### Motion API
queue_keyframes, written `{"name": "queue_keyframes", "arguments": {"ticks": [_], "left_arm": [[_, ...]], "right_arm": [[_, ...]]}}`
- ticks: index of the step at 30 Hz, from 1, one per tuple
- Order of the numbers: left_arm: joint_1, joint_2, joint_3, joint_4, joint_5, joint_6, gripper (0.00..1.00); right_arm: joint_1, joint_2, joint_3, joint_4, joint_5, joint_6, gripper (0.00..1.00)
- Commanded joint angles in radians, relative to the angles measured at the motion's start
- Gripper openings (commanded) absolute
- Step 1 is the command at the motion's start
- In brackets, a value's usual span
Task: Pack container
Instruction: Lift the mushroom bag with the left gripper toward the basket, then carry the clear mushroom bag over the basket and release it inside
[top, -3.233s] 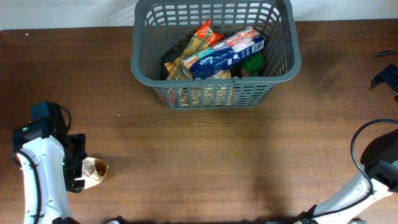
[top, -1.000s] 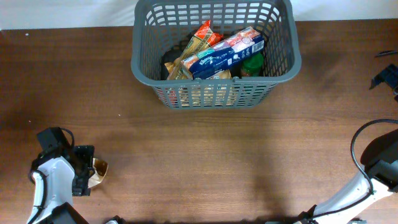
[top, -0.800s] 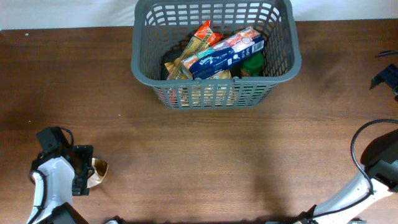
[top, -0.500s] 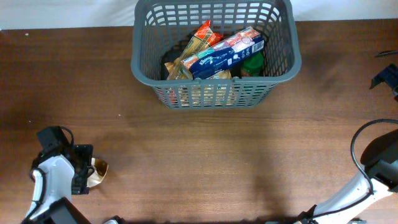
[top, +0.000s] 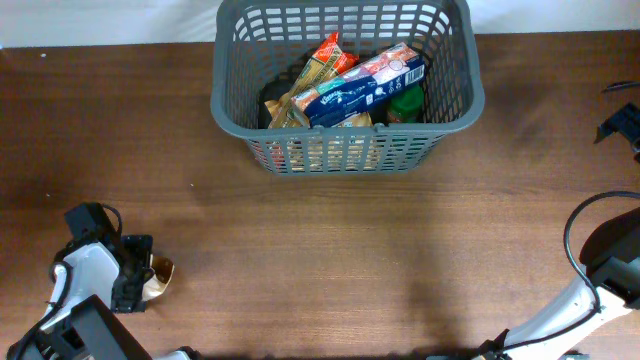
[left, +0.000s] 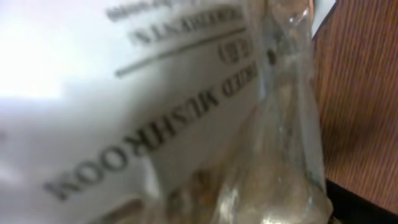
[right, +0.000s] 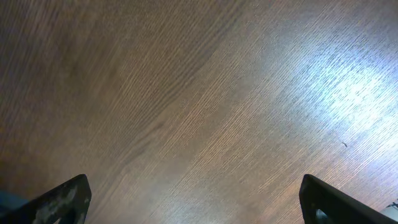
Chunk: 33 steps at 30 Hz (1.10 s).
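Step in hand: pick-up of the last loose item for packing.

- The large dark grey slotted plastic basket (top: 345, 130) sits at the far middle of the brown wooden bench (top: 350, 250), upright. It is well apart from both of my arms.
- Already inside it: a blue rectangular carton (top: 360, 85) lying slantwise on top, an orange-red foil packet (top: 330, 55) leaning behind it, and something green (top: 408, 100) on the right side. There is room above the load.
- The small clear plastic packet of dried mushrooms with a white printed label (top: 157, 277) lies on the bench at the near-left corner.
- My left fingers (top: 130, 288) are down at that packet and spread wide. The left wrist view is filled by its label and crinkled film (left: 155, 124), so the packet is right at the fingers. No grasp shows yet, and I cannot tell whether either finger touches it.
- My right fingers (right: 65, 198) are released and far apart over bare wood with nothing between them. This arm is idle at the near right.

Next move, as I judge it: clench the left fingers on the packet. The film looks soft and slippery, so take the bulk of the bag and not a loose edge. Then lift clear of the bench, carry it across to the basket, and let go above the carton.

Risk: the bag may slide out sideways as the fingers clench.
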Motion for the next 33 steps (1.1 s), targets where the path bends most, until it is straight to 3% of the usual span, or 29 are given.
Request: {"name": "queue_keyframes", "arguments": {"ticks": [1, 4, 6, 11, 19, 22, 24, 27, 30, 33], "left_arm": [[0.007, 0.019, -0.010, 0.012, -0.011, -0.016, 0.54], [0.007, 0.019, -0.009, 0.023, -0.011, -0.016, 0.16], [0.007, 0.019, -0.009, 0.028, -0.011, -0.016, 0.03], [0.007, 0.009, 0.001, 0.034, -0.010, -0.014, 0.02], [-0.060, -0.251, 0.204, 0.040, -0.006, 0.269, 0.02], [-0.146, -0.384, 0.339, 0.081, 0.003, 0.291, 0.02], [-0.211, -0.452, 0.423, 0.177, 0.063, 0.291, 0.02], [-0.366, -0.497, 0.527, 0.508, 0.232, 0.291, 0.02], [-0.537, -0.450, 0.566, 0.740, 0.229, 0.291, 0.02], [-0.667, -0.348, 0.603, 0.841, 0.229, 0.291, 0.02]], "right_arm": [[0.003, -0.013, -0.008, 0.000, 0.013, 0.010, 0.99], [0.003, -0.013, -0.008, 0.000, 0.012, 0.010, 0.98], [0.003, -0.013, -0.008, 0.000, 0.012, 0.010, 0.99], [0.003, -0.013, -0.008, 0.000, 0.012, 0.010, 0.99], [0.003, -0.013, -0.008, 0.000, 0.012, 0.010, 0.99], [0.003, -0.013, -0.008, 0.000, 0.012, 0.010, 0.99], [0.003, -0.013, -0.008, 0.000, 0.013, 0.010, 0.99], [0.003, -0.013, -0.008, 0.000, 0.012, 0.010, 0.99], [0.003, -0.013, -0.008, 0.000, 0.013, 0.010, 0.99], [0.003, -0.013, -0.008, 0.000, 0.013, 0.010, 0.99]]}}
